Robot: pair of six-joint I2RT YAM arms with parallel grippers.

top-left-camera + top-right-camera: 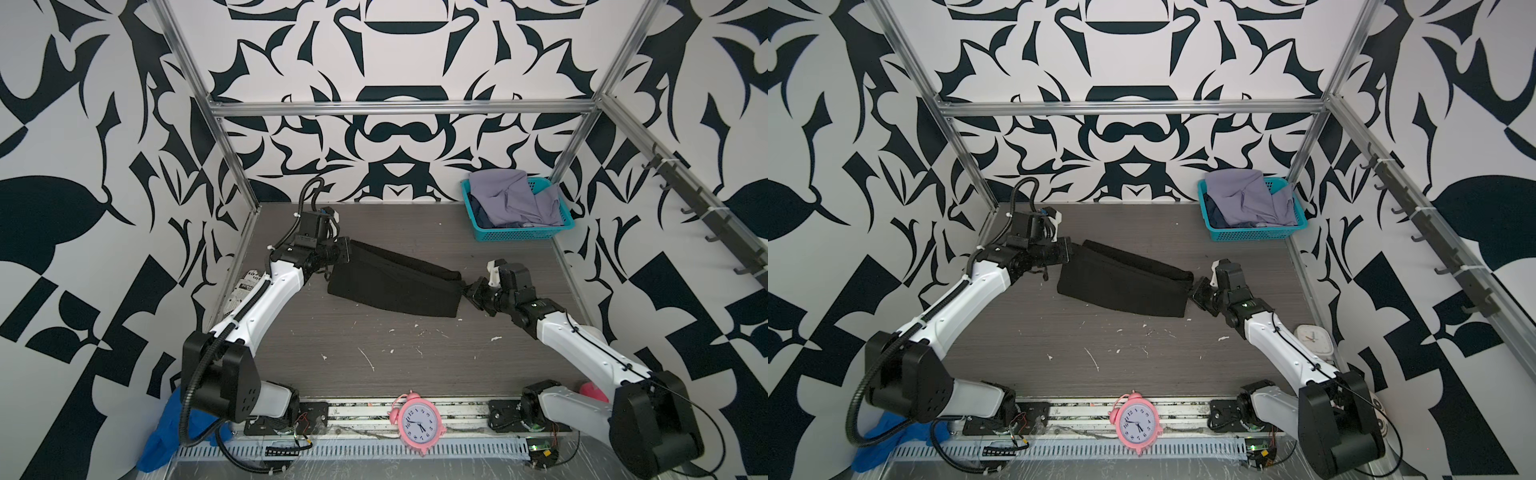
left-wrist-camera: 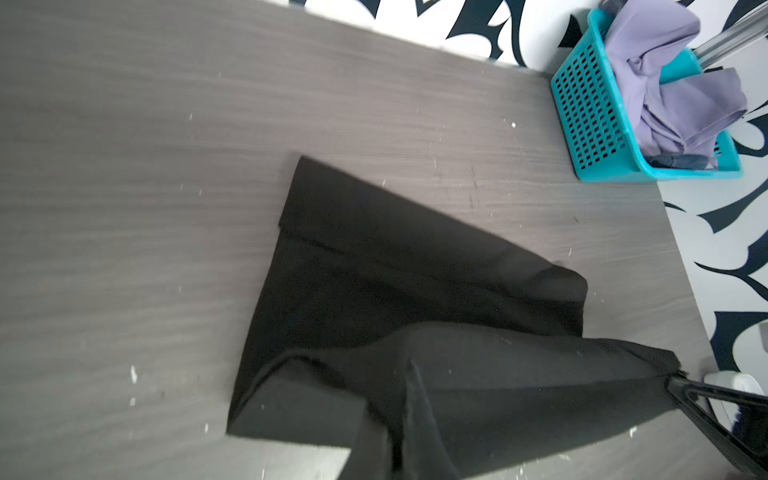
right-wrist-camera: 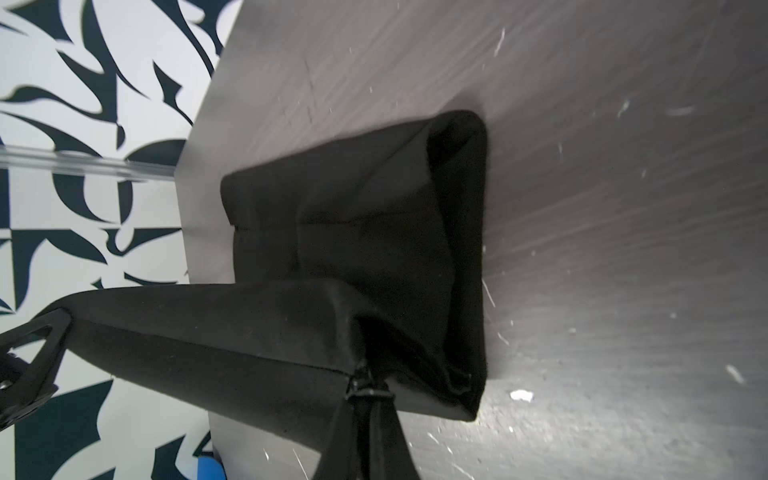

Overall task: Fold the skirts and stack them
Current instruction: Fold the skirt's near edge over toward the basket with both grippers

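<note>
The black skirt [image 1: 395, 282] [image 1: 1125, 282] lies across the middle of the table, doubled over. Its upper edge is stretched between both grippers. My left gripper [image 1: 351, 249] [image 1: 1073, 251] [image 2: 409, 374] is shut on the skirt's far-left corner. My right gripper [image 1: 465, 289] [image 1: 1192, 291] [image 3: 365, 386] is shut on its right corner. In both wrist views the held edge rises off the lower layer [image 2: 415, 257] [image 3: 374, 232]. The lavender skirt [image 1: 511, 199] [image 1: 1246, 195] [image 2: 673, 83] sits crumpled in a teal basket [image 1: 519, 235] [image 1: 1254, 235] [image 2: 590, 112]. Dark blue denim [image 1: 480, 212] [image 2: 681, 160] peeks from under it.
The basket stands in the back right corner. A pink alarm clock [image 1: 417, 424] [image 1: 1138, 424] lies on the front rail between the arm bases. A white clock [image 1: 1312, 336] sits by the right arm. Bright blue cloth [image 1: 162, 432] hangs at the front left.
</note>
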